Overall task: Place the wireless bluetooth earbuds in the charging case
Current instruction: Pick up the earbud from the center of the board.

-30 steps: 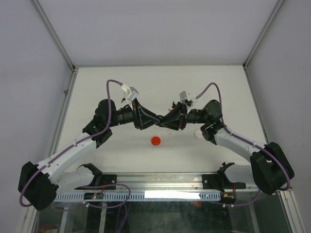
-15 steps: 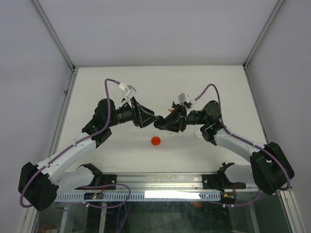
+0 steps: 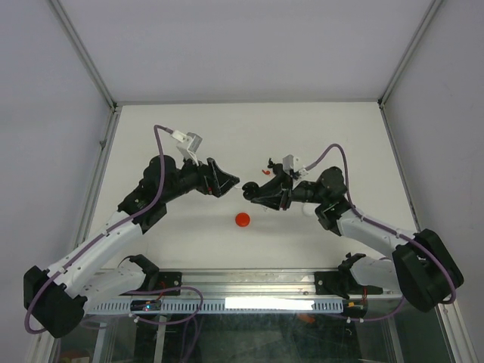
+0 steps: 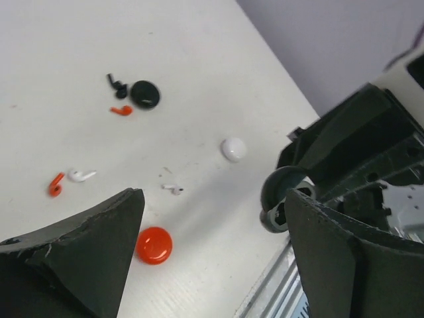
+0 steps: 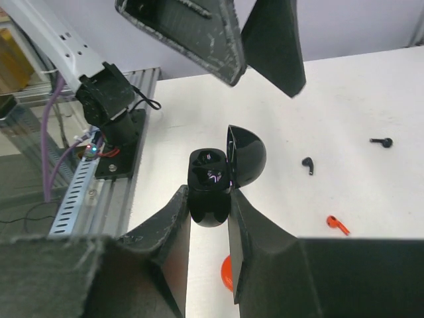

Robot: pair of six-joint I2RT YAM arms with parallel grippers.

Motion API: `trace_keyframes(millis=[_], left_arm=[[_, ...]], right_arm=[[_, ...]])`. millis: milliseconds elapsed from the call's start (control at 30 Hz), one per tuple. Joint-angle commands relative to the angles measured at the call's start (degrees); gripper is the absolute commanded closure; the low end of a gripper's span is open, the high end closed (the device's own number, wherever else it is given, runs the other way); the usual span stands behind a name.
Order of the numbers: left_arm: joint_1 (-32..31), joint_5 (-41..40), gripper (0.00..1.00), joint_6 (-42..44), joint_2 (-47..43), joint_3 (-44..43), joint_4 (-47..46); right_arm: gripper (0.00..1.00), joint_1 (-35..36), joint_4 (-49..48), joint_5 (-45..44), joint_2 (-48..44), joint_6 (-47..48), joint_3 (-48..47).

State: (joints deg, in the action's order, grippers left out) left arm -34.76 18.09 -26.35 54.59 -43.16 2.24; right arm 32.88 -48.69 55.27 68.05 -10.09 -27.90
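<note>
Two YAM arms meet over a white table [image 3: 318, 128], with the left arm [image 3: 113, 234] and right arm [image 3: 370, 227] reaching inward until their grippers nearly face each other at mid-table. The left gripper [image 3: 231, 184] hangs with its fingers spread wide and nothing between them. The right gripper [image 5: 209, 199] is clamped on a black charging case [image 5: 211, 173], held off the table with its mouth turned toward the wrist camera and its domed lid [image 5: 246, 156] swung open to one side. The two wells inside are dark apart from a purplish glint, and what they hold cannot be told. The left wrist view shows three round pucks on the table: a red puck [image 4: 154, 244] nearest the grippers, a white puck [image 4: 233, 149] farther off and a black puck [image 4: 144, 94] beyond. The earbuds lie loose on the table, outside the case. Two black earbuds [image 4: 116, 85] sit just beside the black puck, too small to show which way their stems run. A red earbud [image 4: 121, 110] lies near them, its long axis roughly level across the view. A second red earbud [image 4: 55, 185] lies on a steep diagonal just beside a white earbud [image 4: 82, 175], whose stem points toward the right of the view. Another white earbud [image 4: 173, 189] lies roughly level between the red and white pucks.
</note>
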Motion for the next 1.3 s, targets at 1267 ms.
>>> trace_keyframes(millis=[1267], left_arm=[[10.04,-41.86,0.34,-19.27,47.67,-23.86,32.70]], right_arm=[[1.00,0.17,-12.07,-19.74,-10.80,8.02,15.94]])
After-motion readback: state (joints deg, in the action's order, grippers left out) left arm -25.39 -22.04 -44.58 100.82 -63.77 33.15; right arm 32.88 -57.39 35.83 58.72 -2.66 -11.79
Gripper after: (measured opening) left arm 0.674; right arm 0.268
